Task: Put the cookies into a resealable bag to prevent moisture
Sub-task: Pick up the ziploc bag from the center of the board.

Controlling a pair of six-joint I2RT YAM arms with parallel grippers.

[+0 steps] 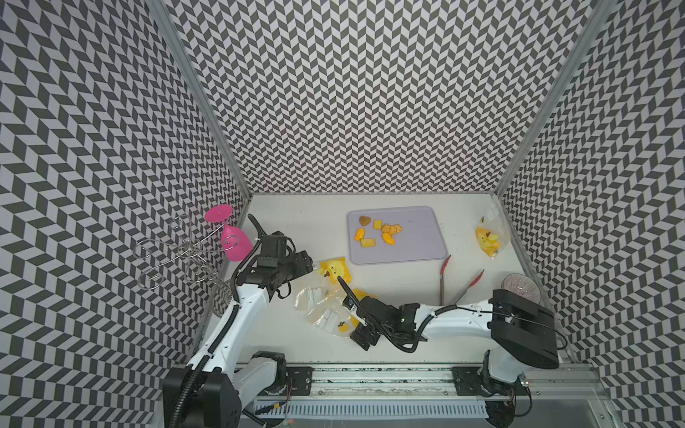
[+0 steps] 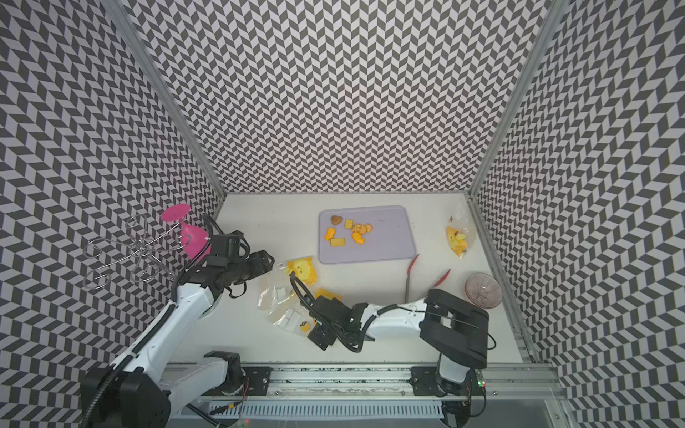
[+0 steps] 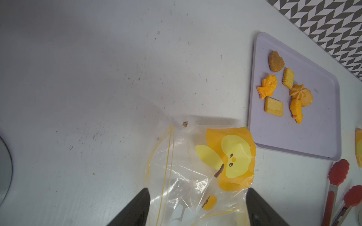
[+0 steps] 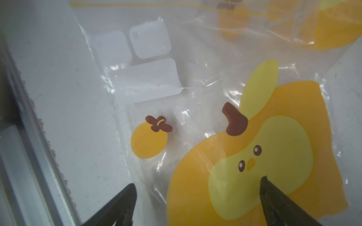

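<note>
The right gripper (image 4: 197, 182) hangs over a clear plastic resealable bag (image 4: 195, 109) lying crumpled on the white tabletop (image 4: 58, 78). Its black fingertips (image 4: 274, 195) are spread wide, one overlapping the bag's yellow-and-orange cartoon face print (image 4: 274, 156). A small orange fruit print (image 4: 148, 142) and white rounded label patches (image 4: 150, 80) sit beside the face.

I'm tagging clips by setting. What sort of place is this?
Probably a robot test cell, not a real kitchen: chevron-patterned walls box in a white tabletop, two robot arms stand on an aluminium rail at its front, and cookies lie on a lilac tray.
</note>
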